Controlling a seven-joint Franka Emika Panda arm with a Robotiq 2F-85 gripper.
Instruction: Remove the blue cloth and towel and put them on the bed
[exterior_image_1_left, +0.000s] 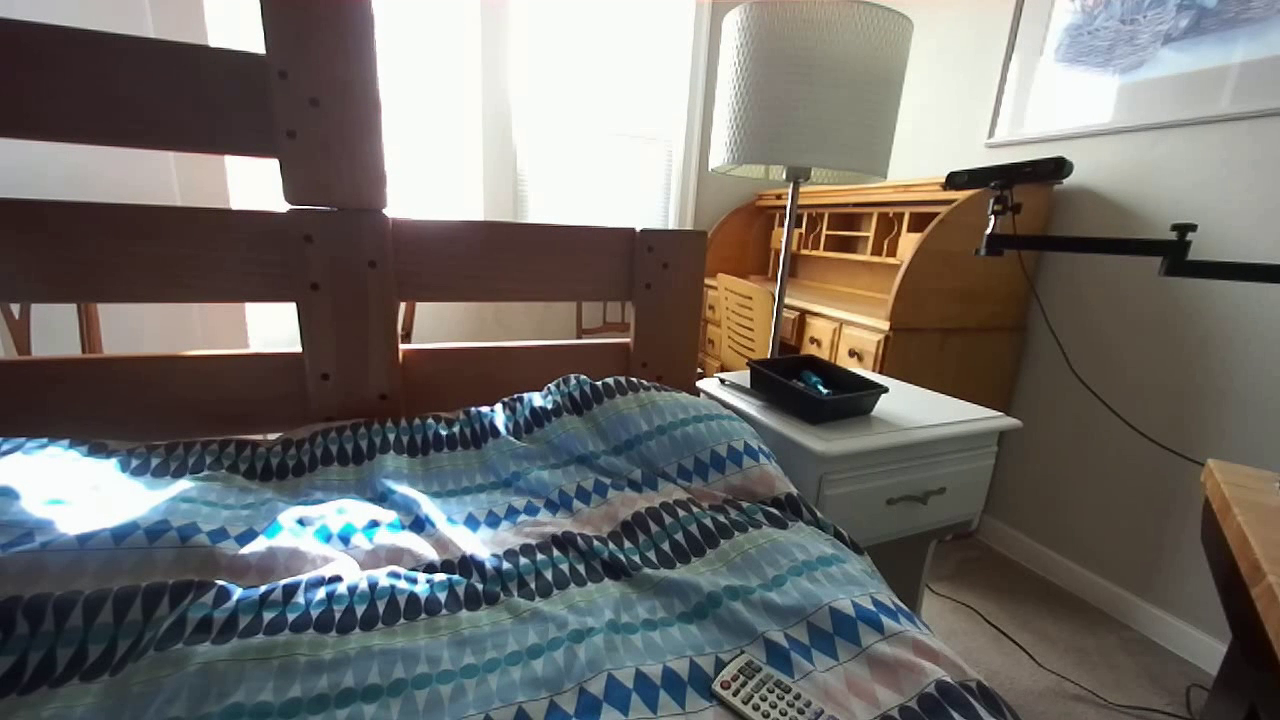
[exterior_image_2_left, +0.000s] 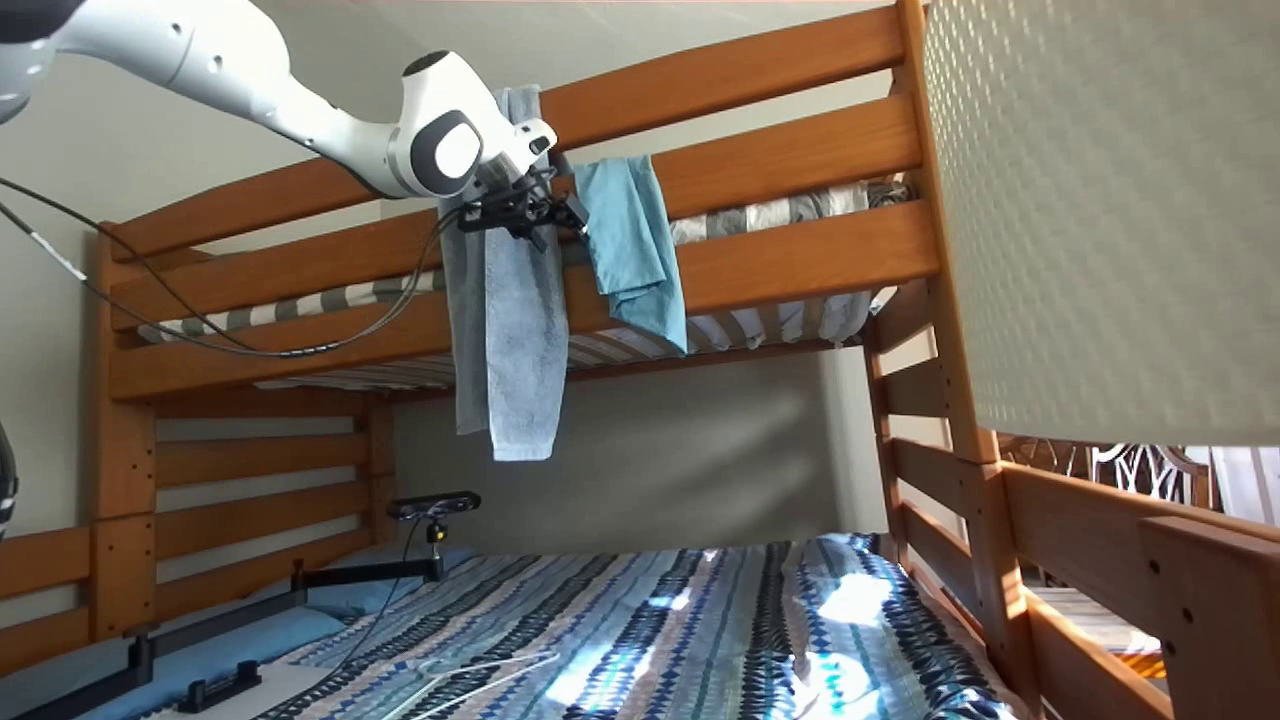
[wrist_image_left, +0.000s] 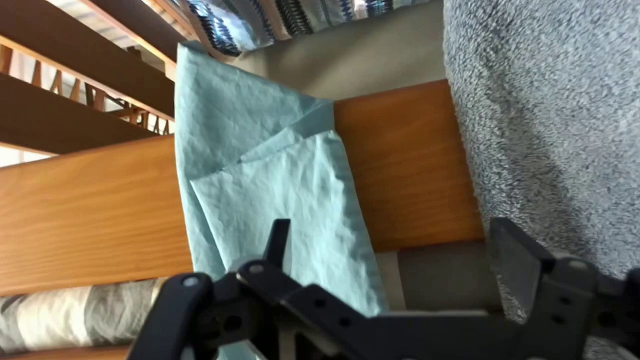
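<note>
A light-blue cloth (exterior_image_2_left: 632, 245) hangs over the upper bunk rail. It also shows in the wrist view (wrist_image_left: 260, 135). A long grey towel (exterior_image_2_left: 525, 350) hangs left of it, and on the right in the wrist view (wrist_image_left: 545, 115). My gripper (exterior_image_2_left: 562, 225) is open and empty in front of the rail, between towel and cloth. In the wrist view my gripper (wrist_image_left: 392, 225) has its left finger over the blue cloth and its right finger by the towel's edge; contact cannot be told. The wooden bed (exterior_image_1_left: 345, 260) has a patterned blue-white cover (exterior_image_1_left: 600, 590), also seen below the bunk (exterior_image_2_left: 600, 620).
Upper bunk rails (exterior_image_2_left: 810, 255) run behind the gripper. A lamp shade (exterior_image_2_left: 1110, 220) stands at right. A camera arm (exterior_image_2_left: 370, 572) reaches over the lower bed. A remote (exterior_image_1_left: 765, 690) lies on the cover. A white nightstand (exterior_image_1_left: 920, 440) holds a black tray (exterior_image_1_left: 815, 395).
</note>
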